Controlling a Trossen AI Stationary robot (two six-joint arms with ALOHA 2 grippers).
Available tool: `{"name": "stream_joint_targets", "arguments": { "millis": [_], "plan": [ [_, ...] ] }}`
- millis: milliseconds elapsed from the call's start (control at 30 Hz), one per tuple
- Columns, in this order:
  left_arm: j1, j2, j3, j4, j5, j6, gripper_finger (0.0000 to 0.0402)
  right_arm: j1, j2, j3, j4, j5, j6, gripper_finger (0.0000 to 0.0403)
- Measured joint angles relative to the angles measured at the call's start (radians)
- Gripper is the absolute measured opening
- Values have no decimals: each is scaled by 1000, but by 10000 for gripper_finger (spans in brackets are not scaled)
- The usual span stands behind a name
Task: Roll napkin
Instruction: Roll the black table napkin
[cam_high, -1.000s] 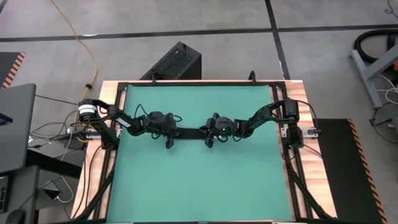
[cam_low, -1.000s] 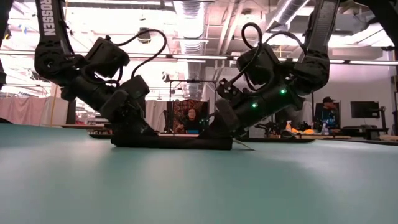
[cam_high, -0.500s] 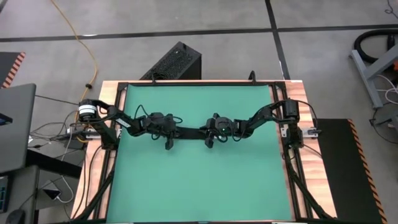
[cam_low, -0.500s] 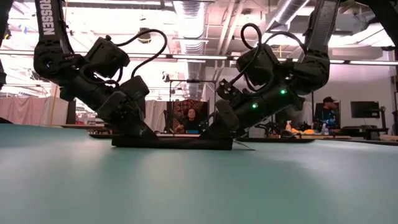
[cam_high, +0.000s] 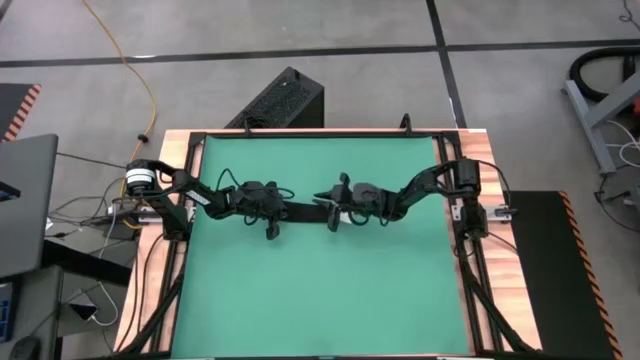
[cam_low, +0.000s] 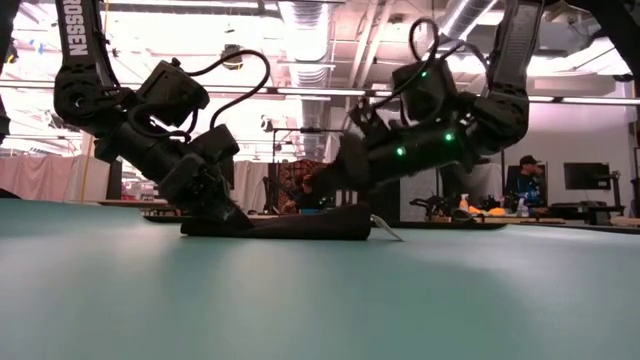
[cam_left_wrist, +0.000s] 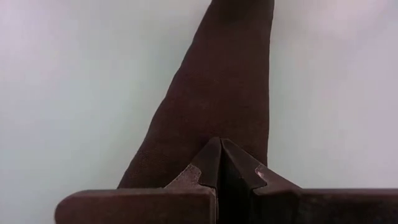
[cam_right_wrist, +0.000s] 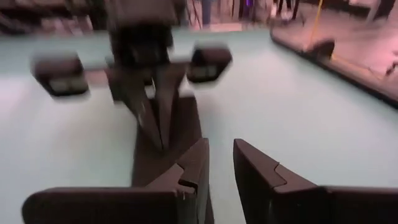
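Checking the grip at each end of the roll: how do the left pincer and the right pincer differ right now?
The left pincer is shut on the napkin; the right pincer stands open, holding nothing. In the low view, the left pincer is down at the napkin's end, while the right pincer is raised above the other end. Both are dark two-finger pincers, facing each other along the narrow black roll.

text: white letters "ROSSEN", cut off at the frame's top | on: upper link of the dark arm (cam_low: 77, 40) | nothing else readable
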Motion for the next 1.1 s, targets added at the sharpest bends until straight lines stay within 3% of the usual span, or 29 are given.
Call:
{"name": "stream_joint_targets", "arguments": {
  "millis": [267, 367, 467, 667, 1100],
  "plan": [
    [0, 0, 0, 0, 2, -49, 0, 78, 17, 1, 55, -34, 7, 98],
    [0, 0, 0, 0, 14, -65, 0, 98, 19, 1, 27, 15, 7, 98],
    [1, 0, 0, 0, 29, -70, 0, 85, 19, 2, -42, 71, 9, 98],
    [1, 1, 0, 6, 25, -71, 0, 42, 19, 2, -173, 70, 67, 98],
    [1, 2, -2, 184, 64, -155, 0, 29, 17, 3, -200, 69, 64, 98]
  ]
}}
